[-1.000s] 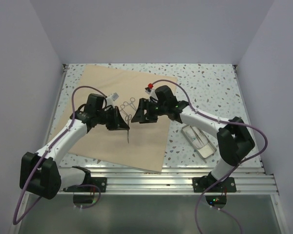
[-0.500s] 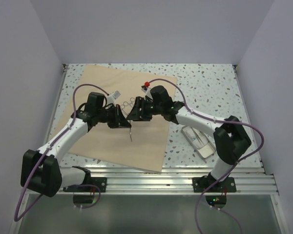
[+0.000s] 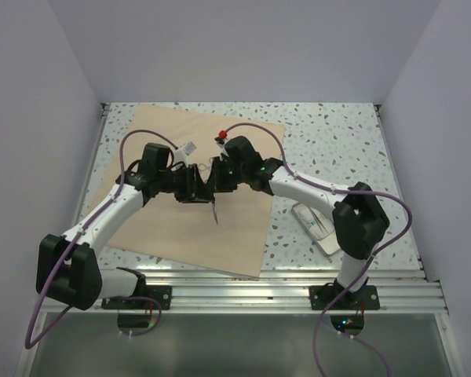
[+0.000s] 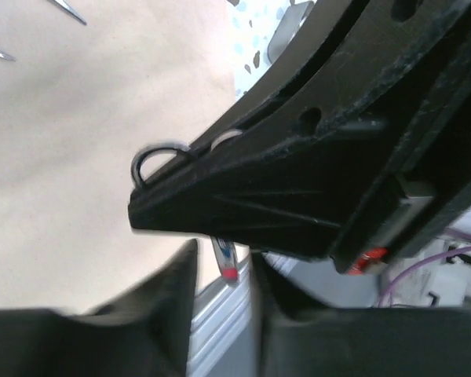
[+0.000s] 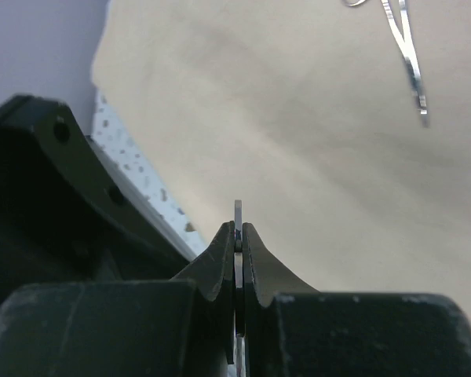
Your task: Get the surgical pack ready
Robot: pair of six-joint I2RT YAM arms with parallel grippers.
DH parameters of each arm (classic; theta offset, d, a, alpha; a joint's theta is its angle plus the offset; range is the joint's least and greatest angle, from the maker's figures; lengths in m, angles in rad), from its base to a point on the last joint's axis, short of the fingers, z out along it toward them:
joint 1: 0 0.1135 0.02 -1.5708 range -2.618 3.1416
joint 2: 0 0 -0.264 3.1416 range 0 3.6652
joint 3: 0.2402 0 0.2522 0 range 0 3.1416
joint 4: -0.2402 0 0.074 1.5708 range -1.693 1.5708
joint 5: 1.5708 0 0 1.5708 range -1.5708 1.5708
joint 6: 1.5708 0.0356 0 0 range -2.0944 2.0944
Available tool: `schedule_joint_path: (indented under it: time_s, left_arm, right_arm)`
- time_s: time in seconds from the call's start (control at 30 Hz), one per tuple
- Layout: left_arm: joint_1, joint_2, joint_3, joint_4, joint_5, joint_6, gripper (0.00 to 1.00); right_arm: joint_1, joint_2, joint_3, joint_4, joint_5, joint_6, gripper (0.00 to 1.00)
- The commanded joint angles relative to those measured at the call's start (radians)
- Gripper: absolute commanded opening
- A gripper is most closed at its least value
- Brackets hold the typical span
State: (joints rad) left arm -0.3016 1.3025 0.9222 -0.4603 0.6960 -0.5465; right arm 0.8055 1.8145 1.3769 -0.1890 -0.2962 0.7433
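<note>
Expect the surgical pack [image 3: 157, 228], flat over the table's [image 3: 337, 133] left half, to handle light and limp; pinch a free corner. Note right gripper [image 5: 237, 236] clamped on a steel instrument [image 5: 237, 212]; cannot tell for left gripper [image 4: 224, 263].

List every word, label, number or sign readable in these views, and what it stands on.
No text can be read in any view.
Small white tab on the left wrist: too small to read.
Beige paper wrap, shiny metal tray, thin steel instrument: no print shows.
</note>
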Motion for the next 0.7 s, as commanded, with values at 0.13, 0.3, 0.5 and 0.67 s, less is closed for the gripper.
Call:
schedule_joint_path:
  time_s: [0.13,0.3,0.5,0.67]
  left_arm:
    - [0.035,-0.029,0.057,-0.034,-0.085,0.092,0.64]
    - [0.120,-0.054,0.007,-0.046,-0.086,0.118,0.66]
    - [0.153,-0.037,-0.031,-0.035,-0.050,0.125,0.62]
    - [0.153,-0.042,-0.043,-0.018,-0.032,0.115,0.61]
  right_arm:
    - [-0.014,-0.064,0.094,-0.387,0.259,-0.316,0.00]
    - [-0.043,-0.116,0.113,-0.689,0.620,-0.571,0.00]
    - [-0.097,-0.213,-0.112,-0.741,0.882,-0.647,0.00]
    - [-0.187,-0.230,-0.240,-0.664,0.930,-0.697,0.00]
